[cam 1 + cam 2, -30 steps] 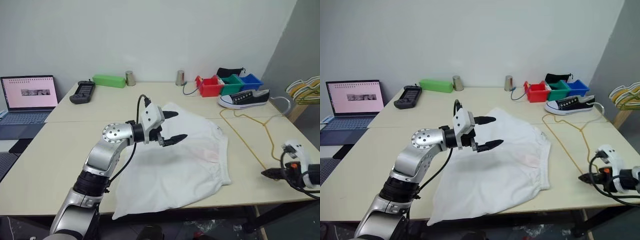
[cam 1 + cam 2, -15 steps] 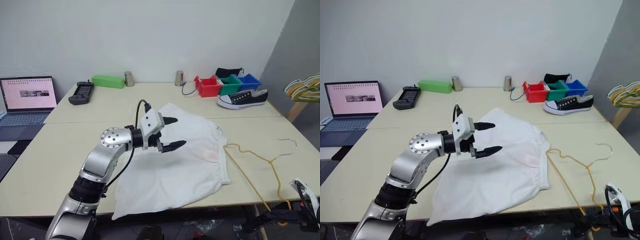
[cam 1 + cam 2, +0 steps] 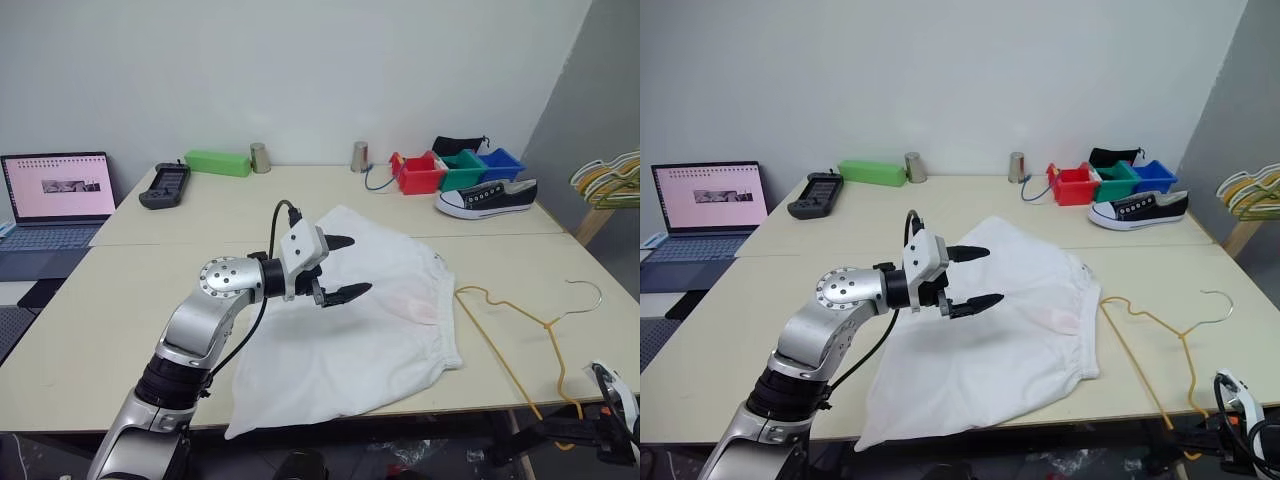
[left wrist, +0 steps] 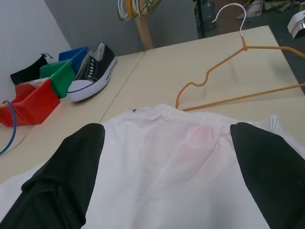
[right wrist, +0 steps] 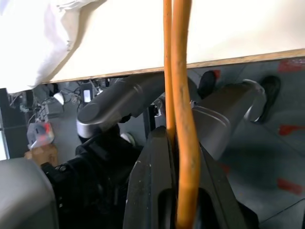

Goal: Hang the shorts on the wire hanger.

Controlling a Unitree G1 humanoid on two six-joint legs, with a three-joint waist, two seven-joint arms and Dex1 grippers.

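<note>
Compared with a second earlier, the wire hanger [image 3: 530,335] has been drawn toward the near desk edge and turned, its hook now pointing to the far right, while the right end effector [image 5: 183,157] has come down and out past the desk's front edge; the left end effector [image 3: 343,268] has kept its place. The right end effector is closed on the wire hanger, pinching the doubled yellow wire at the corner that overhangs the desk [image 3: 120,330]. The rest of the hanger is held just above the desk beside the gathered waistband of the shorts [image 3: 350,350], with its near shoulder at the waistband corner. The shorts lie spread flat at the desk centre, one corner hanging over the front edge. The left end effector hovers over them with its fingers [image 4: 71,167] spread wide and empty, pointed toward the waistband, apparently poised to lift the fabric once the hanger is brought alongside. A sneaker [image 3: 487,197] and coloured bins [image 3: 455,168] stand well apart at the rear.
</note>
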